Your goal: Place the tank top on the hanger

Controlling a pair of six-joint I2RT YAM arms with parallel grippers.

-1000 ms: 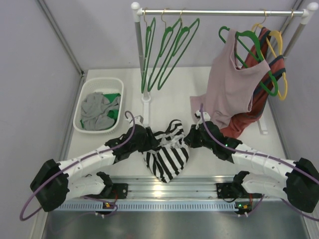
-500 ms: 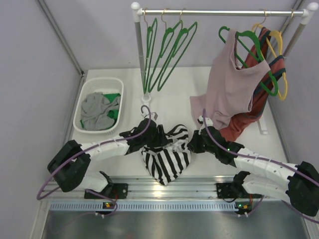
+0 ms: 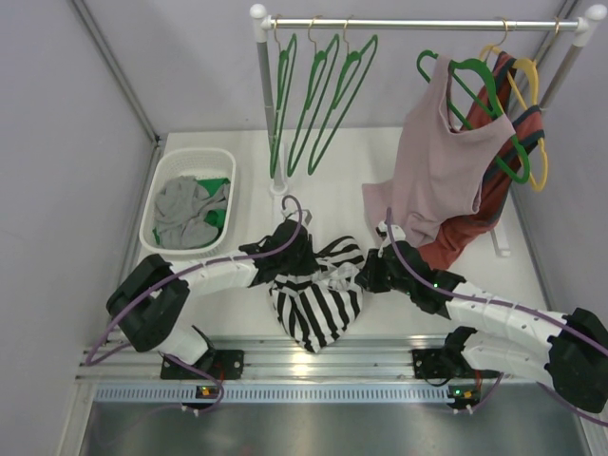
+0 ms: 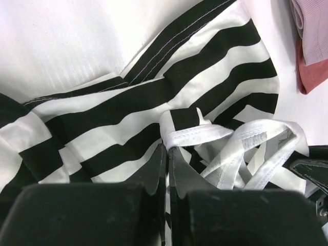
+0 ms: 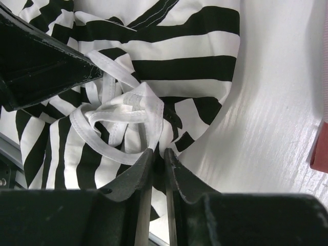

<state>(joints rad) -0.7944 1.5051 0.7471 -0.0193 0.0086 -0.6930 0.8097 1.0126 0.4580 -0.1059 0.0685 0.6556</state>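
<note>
The black-and-white striped tank top (image 3: 318, 306) lies bunched on the table between both arms, its white straps tangled at the top. My left gripper (image 3: 302, 262) is at its upper left edge. In the left wrist view the left gripper (image 4: 167, 148) is shut on the tank top (image 4: 154, 97), pinching a white strap end. My right gripper (image 3: 367, 275) is at the right edge. In the right wrist view the right gripper (image 5: 159, 151) has its jaws a little apart with part of the tank top (image 5: 179, 66) in the gap. Three empty green hangers (image 3: 332, 49) hang on the rail, far behind.
A white basket (image 3: 224, 161) with a grey garment (image 3: 185, 214) stands at the left. On the right of the rail (image 3: 418, 24) hang a pink top (image 3: 446, 161), a rust-red garment (image 3: 475, 228) and a yellow hanger (image 3: 532, 95). The rack post (image 3: 268, 104) rises behind the tank top.
The left arm swung forward and right onto the strap bunch, and its gripper shut there. The right gripper's jaws eased slightly apart. The tank top bunched up more.
</note>
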